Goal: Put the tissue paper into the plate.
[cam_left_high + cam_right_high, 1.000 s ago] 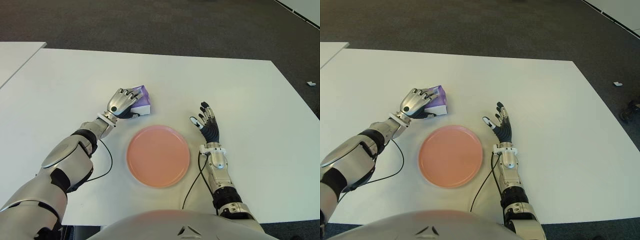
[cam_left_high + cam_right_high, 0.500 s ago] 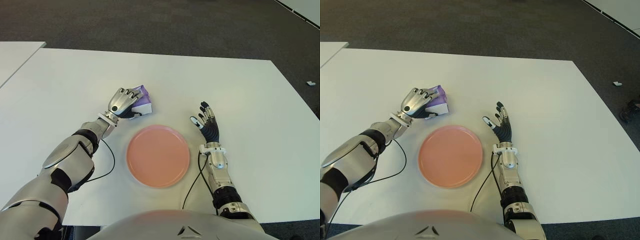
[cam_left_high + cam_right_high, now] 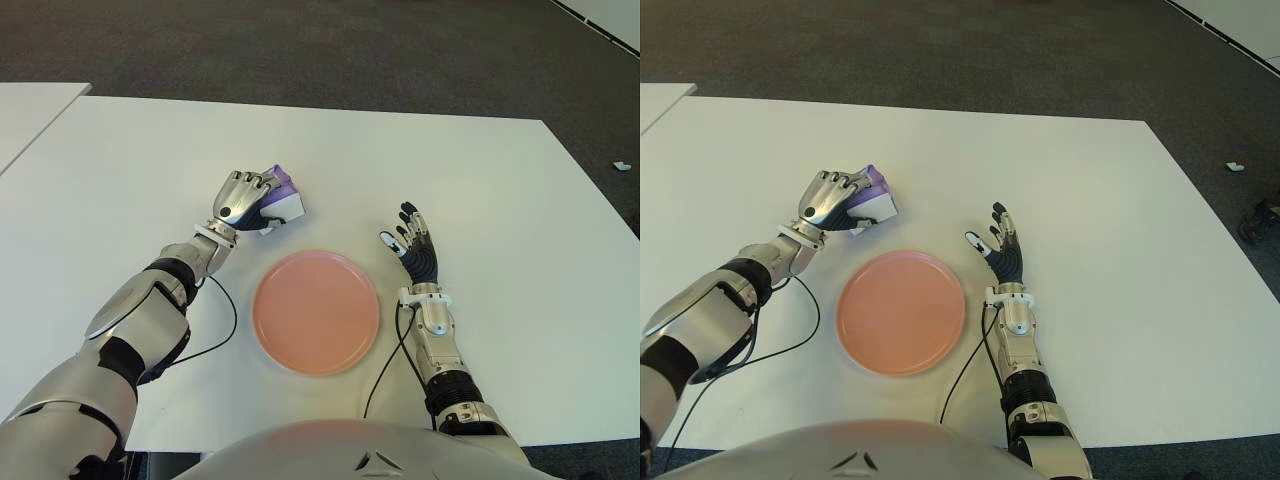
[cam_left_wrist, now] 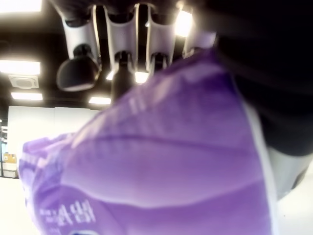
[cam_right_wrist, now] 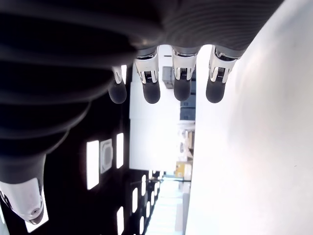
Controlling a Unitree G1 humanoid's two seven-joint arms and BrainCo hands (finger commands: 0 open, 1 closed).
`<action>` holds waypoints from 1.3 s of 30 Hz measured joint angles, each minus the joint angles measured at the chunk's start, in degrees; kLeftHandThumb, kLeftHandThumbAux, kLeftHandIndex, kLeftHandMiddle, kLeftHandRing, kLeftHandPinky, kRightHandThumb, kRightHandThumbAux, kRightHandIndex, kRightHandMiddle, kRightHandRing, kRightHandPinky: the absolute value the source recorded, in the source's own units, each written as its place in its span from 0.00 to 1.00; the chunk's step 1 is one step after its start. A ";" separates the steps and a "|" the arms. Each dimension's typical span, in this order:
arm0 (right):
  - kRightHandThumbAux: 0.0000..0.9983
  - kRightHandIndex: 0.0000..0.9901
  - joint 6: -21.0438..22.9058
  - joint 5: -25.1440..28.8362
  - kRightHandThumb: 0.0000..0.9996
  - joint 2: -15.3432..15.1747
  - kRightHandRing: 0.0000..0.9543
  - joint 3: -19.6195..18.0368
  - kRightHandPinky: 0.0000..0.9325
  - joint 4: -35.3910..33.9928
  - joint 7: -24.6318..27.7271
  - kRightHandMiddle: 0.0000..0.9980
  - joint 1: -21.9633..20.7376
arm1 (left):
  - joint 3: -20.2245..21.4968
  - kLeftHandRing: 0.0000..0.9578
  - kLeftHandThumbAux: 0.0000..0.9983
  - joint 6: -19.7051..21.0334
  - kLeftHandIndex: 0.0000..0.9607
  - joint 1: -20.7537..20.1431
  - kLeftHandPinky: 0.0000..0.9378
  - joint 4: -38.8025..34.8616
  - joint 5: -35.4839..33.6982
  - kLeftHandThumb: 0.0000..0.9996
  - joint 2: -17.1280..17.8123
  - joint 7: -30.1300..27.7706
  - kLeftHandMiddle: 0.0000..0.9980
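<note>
Our left hand point(image 3: 243, 196) has its fingers wrapped over the purple tissue pack point(image 3: 281, 199), just beyond the plate point(image 3: 316, 311). We should carry it level over the plate before releasing. Our right hand point(image 3: 414, 247) shows beside the plate's right, fingers extended, empty.

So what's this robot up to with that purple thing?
The robot's left hand is closed around a purple pack of tissues, holding it above the white table, just behind and to the left of a pink plate. The plate has nothing in it, so the pack has not yet gone in. The right hand shows to the right of the plate, fingers spread and holding nothing.
</note>
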 measured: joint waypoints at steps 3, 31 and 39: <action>0.59 0.00 -0.03 0.00 0.00 0.00 0.00 0.00 0.00 0.00 0.02 0.00 -0.06 | 0.90 0.85 0.70 -1.14 0.46 -0.48 0.87 -0.76 -0.50 0.73 0.83 -0.79 0.83; 0.59 0.00 -0.10 -0.09 0.00 -0.03 0.00 0.06 0.00 0.07 -0.04 0.00 -0.25 | 18.17 0.90 0.70 -23.11 0.46 -9.65 0.92 -23.26 -11.23 0.74 10.70 -6.42 0.86; 0.59 0.00 -0.10 -0.14 0.00 -0.03 0.00 0.12 0.00 0.22 -0.34 0.00 -0.35 | 24.46 0.91 0.70 -24.26 0.46 -4.33 0.93 -36.18 -18.53 0.73 10.65 -17.24 0.87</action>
